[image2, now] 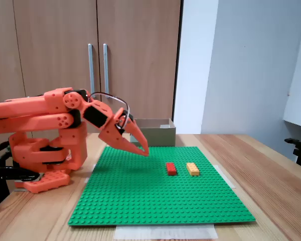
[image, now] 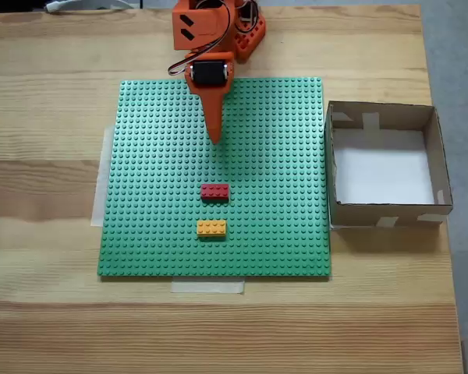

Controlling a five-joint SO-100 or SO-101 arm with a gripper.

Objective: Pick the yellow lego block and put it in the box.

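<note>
Hand (image2: 144, 151) apparently closed, empty, above baseplate (image: 156, 234), apart from yellow lego block (image: 211, 227).

Orange arm folded low, its pincer (image2: 144, 150) closed, empty and angled downward

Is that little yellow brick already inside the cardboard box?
No, in the fixed view from above the yellow lego block sits on the green baseplate, just below the red brick, and the box holds nothing.
</note>
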